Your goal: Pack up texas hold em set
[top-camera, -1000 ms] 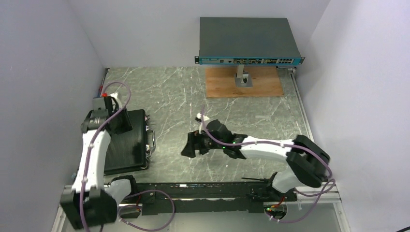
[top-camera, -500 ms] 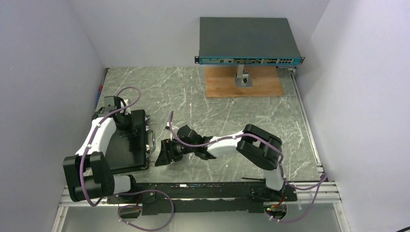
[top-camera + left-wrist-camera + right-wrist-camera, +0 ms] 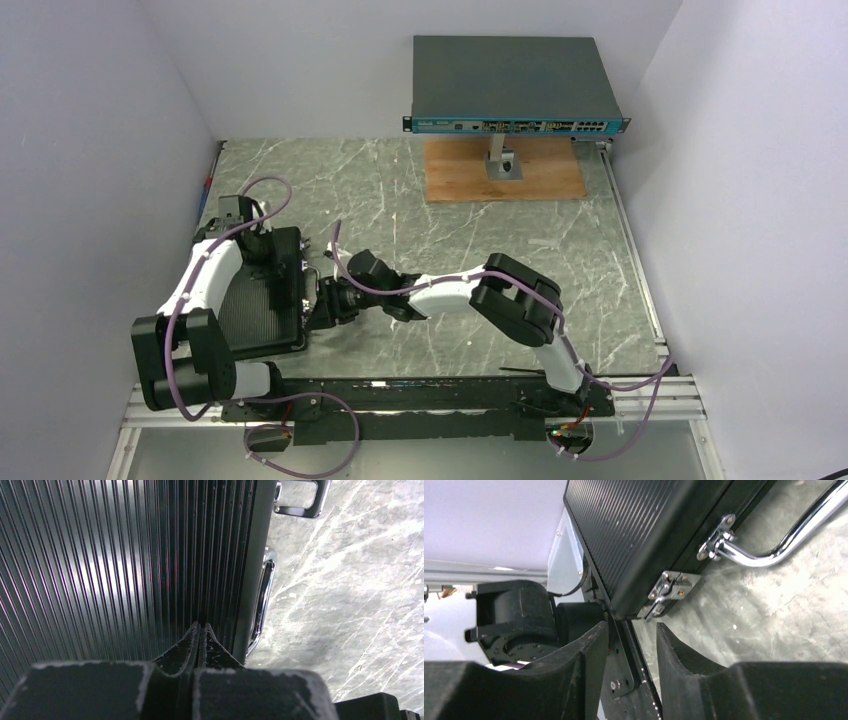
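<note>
Packing up the Texas hold 'em set, at the latching stage by the look of it: small black briefcase (image 3: pixel 262 300) shut and lying flat at the left of the marble-patterned worktop (image 3: pixel 450 220), ribbed lid up, silver handle (image 3: pixel 774 550) turned toward the middle, contents out of sight under the lid. Left hand (image 3: pixel 201 626) pressed together and pinching nothing, tips down on the ribbed lid just inside the handle-side edge, seemingly to keep the lid seated. Right hand (image 3: pixel 631 627) low at the near corner of that same edge, fingers a little apart with nothing between them, lined up on the silver latch (image 3: pixel 669 587) between handle and corner; clasped or not, impossible to tell from here. Next move, at a guess: right hand eased forward onto the latch to press or flip it home, lid kept weighted by the left, then a check along the rest of the front edge. Calls for a fine, square approach to 1 small, shiny clasp sitting close to the worktop, without shoving the case sideways. Grey network switch (image 3: pixel 515 85) on its wooden board (image 3: pixel 505 170) at the back, well apart and no part of the job.
</note>
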You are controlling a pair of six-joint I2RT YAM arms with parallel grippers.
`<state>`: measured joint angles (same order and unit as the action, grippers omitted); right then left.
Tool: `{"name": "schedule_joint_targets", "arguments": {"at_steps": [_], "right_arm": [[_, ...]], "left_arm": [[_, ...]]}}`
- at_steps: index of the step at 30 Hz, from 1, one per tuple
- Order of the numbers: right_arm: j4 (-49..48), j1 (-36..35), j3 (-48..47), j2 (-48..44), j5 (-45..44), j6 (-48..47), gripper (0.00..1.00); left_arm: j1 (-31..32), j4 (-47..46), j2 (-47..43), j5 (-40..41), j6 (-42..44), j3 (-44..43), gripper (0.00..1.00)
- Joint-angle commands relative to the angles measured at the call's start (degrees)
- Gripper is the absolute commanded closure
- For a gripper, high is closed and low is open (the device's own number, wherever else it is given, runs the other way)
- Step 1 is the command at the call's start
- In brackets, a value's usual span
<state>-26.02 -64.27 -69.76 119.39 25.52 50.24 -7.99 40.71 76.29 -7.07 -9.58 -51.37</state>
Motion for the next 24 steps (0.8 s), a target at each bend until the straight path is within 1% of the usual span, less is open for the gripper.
{"name": "schedule_joint_targets", "arguments": {"at_steps": [1, 8, 12, 24], "right_arm": [[2.29, 0.11, -4.09, 1.33, -2.92, -2.64, 0.59], [4.39, 0.13, -5.39, 2.95, -5.18, -4.43, 0.64], [5.64, 0.06, -5.93, 3.13, -6.76, -6.07, 0.68], [8.09, 0.2, -5.89, 1.87, -8.77, -9.81, 0.68]], "left_arm": [[0.45, 0.81, 0.26, 1.8, -0.7, 2.47, 1.0], [0.43, 0.79, 0.0, 2.23, -0.63, 2.34, 1.0], [0.5, 0.78, -0.09, 2.6, -0.56, 2.24, 1.0], [0.43, 0.8, -0.01, 2.16, -0.21, 2.16, 1.0]]}}
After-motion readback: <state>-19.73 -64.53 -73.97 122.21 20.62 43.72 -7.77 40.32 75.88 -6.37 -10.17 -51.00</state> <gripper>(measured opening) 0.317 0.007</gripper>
